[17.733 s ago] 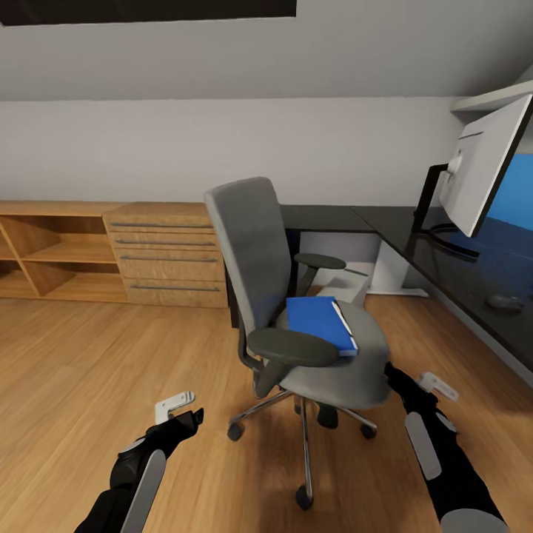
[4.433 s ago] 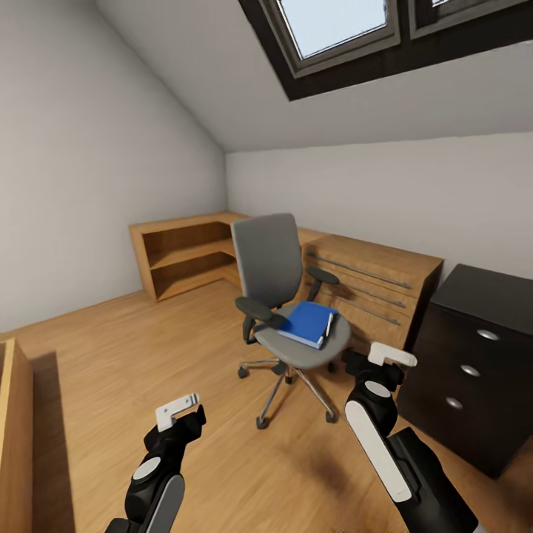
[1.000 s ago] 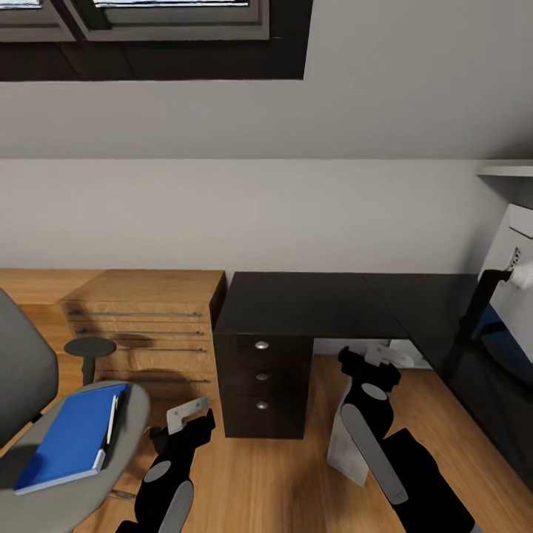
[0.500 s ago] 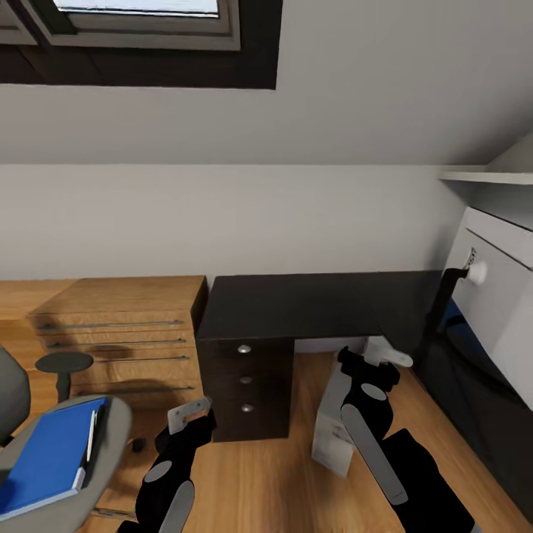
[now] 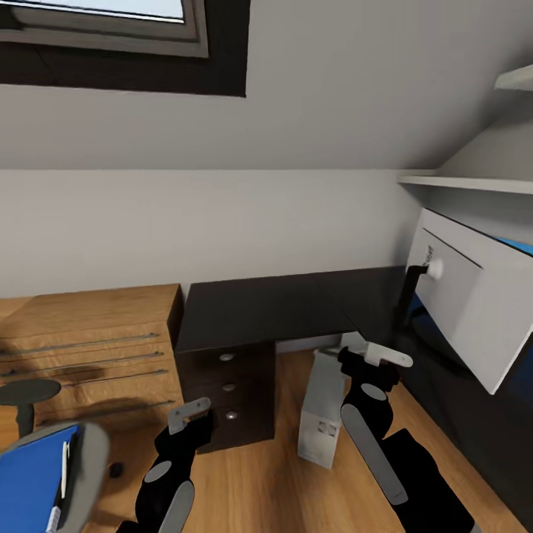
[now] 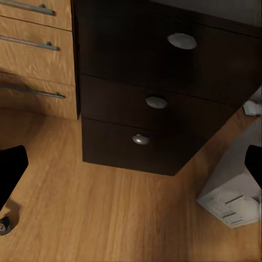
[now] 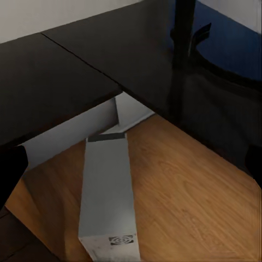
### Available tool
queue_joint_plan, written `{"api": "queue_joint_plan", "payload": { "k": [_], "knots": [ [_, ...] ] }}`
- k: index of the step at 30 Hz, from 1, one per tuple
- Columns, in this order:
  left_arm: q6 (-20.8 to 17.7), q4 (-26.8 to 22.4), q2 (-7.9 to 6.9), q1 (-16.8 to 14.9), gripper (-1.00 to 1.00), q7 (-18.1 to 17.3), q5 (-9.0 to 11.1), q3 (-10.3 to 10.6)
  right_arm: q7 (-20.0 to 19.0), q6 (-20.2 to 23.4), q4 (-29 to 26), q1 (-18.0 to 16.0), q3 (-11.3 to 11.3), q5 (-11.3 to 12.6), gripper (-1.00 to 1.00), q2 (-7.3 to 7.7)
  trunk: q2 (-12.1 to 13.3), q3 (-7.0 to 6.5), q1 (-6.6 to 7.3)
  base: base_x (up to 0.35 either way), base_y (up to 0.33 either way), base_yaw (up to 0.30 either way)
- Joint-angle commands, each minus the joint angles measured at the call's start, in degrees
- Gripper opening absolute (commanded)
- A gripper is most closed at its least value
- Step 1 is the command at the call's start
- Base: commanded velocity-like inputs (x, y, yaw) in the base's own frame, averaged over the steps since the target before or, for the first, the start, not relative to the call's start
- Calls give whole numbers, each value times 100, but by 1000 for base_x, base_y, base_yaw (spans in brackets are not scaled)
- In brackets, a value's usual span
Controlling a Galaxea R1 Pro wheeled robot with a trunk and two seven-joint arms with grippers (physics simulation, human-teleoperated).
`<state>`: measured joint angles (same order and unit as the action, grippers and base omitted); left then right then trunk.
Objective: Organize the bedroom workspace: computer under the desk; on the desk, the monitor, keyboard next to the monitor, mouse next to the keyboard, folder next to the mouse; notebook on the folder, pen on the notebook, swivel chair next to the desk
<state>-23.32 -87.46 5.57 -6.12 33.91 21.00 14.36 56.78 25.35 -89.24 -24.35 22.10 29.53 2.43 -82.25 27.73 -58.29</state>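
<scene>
computer (image 5: 320,409) upright on floor beside desk (image 5: 259,311) drawers | its label unreadable | left gripper (image 5: 191,412) open, empty | right gripper (image 5: 377,357) open, empty

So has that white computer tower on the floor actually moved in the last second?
No. The computer tower sits at the same spot beside the black drawer unit under the desk; the whole picture slid left together, so the camera turned.

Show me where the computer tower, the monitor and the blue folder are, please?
computer tower (image 5: 320,403), head view, on its white side panel.
monitor (image 5: 466,314), head view, on its white back.
blue folder (image 5: 26,481), head view, on its cover, lying on the chair seat.
</scene>
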Motion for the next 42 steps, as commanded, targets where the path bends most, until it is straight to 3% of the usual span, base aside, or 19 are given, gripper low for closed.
{"api": "queue_joint_plan", "payload": {
  "k": [1,10,22,42],
  "knots": [
    [-15,-10,0,-3,100,45,45,4,43,47,-6,-9,14,26,100,6,38,-12,22,14,54,-277],
    [-15,-8,-3,-3,100,45,45,4,43,49,-6,-9,16,26,100,9,399,-174,220,3,12,-285],
    [-15,9,-3,-3,100,45,45,-3,33,23,54,-9,58,26,100,3,399,-185,220,0,0,-113],
    [-15,43,-3,-3,100,45,45,-1,-172,16,624,-9,59,12,100,8,399,-268,220,0,0,-264]
  ]
}}
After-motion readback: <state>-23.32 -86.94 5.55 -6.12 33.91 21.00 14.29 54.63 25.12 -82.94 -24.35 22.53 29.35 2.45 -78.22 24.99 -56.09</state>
